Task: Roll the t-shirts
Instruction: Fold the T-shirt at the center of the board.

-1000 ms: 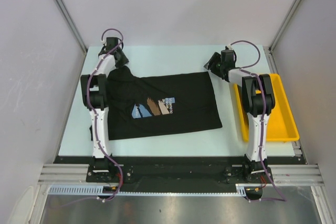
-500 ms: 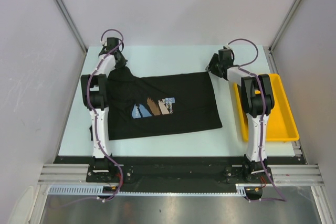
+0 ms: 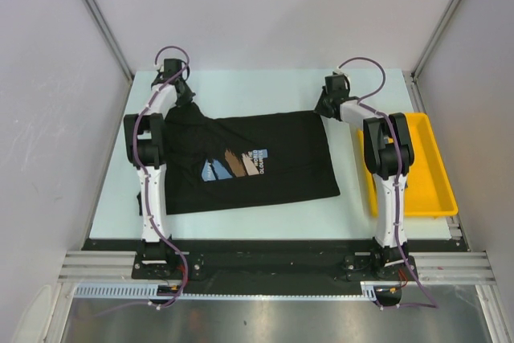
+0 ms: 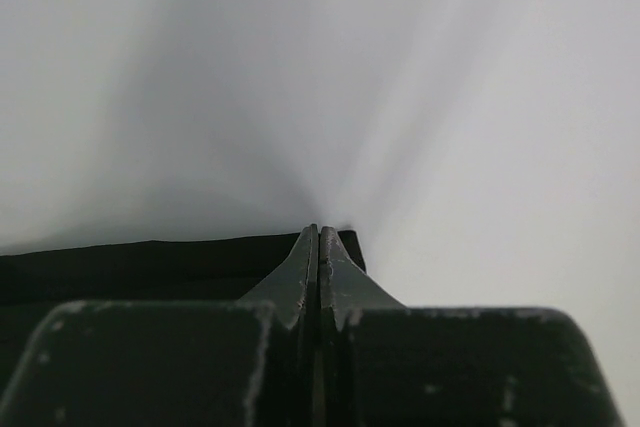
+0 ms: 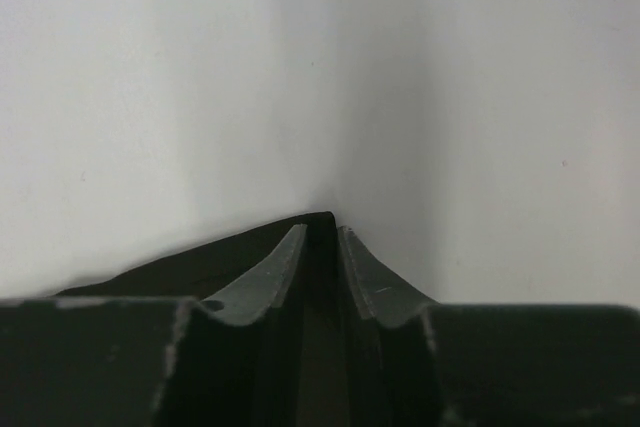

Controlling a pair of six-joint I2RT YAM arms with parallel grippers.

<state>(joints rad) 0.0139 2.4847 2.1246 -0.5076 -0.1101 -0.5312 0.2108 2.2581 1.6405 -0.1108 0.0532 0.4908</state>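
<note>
Black t-shirt (image 3: pixel 265 158): flat on the table (image 3: pixel 241 86), between both arms.
Handling: we judge it soft, light, limp; take it by the far corners.
Print (image 3: pixel 235 165): blue, brown, white; wording unreadable.
Left fingers (image 4: pixel 298 269): clenched on far left corner.
Right fingers (image 5: pixel 275 272): pinching far right corner.

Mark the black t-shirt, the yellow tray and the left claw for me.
black t-shirt (image 3: pixel 297 158): overhead view, plain cloth on its right half.
yellow tray (image 3: pixel 432 176): overhead view, bare floor.
left claw (image 4: pixel 318 232): left wrist view, where the fingertips meet.
</note>
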